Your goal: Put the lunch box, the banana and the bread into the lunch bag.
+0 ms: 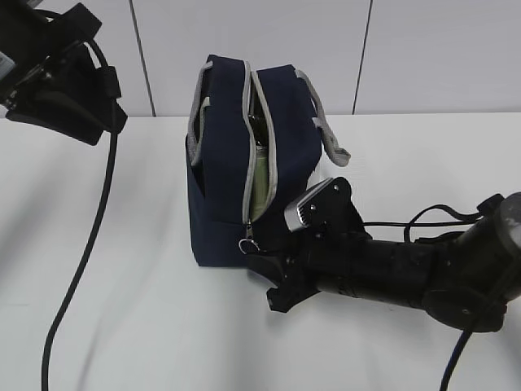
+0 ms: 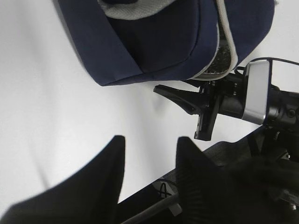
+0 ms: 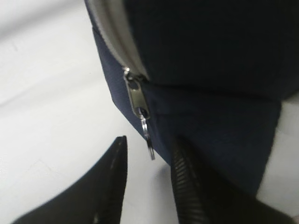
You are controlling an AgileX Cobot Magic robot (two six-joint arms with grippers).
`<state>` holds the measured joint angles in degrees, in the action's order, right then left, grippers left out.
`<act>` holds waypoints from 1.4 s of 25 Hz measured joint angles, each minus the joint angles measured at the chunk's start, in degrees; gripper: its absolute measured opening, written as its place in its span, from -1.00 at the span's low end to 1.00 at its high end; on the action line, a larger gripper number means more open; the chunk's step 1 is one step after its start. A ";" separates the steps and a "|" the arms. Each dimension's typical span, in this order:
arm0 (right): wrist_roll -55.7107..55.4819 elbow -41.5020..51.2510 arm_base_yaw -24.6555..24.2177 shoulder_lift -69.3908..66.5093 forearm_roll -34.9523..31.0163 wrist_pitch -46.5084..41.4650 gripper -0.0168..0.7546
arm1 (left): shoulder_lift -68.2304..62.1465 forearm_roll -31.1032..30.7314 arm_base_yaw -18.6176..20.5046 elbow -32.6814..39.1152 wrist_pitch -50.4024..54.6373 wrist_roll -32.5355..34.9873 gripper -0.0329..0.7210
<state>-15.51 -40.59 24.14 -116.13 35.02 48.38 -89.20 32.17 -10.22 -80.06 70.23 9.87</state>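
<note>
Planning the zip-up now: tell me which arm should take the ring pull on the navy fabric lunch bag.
Right. The right gripper sits low beside the navy fabric lunch bag, jaws apart around the small metal ring pull. The left gripper hangs open above bare table, well off the zipper.

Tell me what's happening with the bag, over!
Left claw open, holding nothing, off the bag. Right claw open around the zipper ring, not gripping yet. Lunch bag unzipped, pale green lunch box showing inside. Nothing blocking.

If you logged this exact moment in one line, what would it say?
lunch bag: upright, zipper open | lunch box: inside | right gripper: open, at ring pull | left gripper: open, empty
</note>
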 joint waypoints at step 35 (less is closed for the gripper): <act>-0.73 -0.99 0.00 -0.09 2.08 0.00 -1.00 | 0.00 1.49 0.00 0.00 -0.05 0.00 -0.20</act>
<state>-16.23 -41.58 24.14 -116.22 37.11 48.38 -89.20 33.65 -10.22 -80.06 70.18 9.87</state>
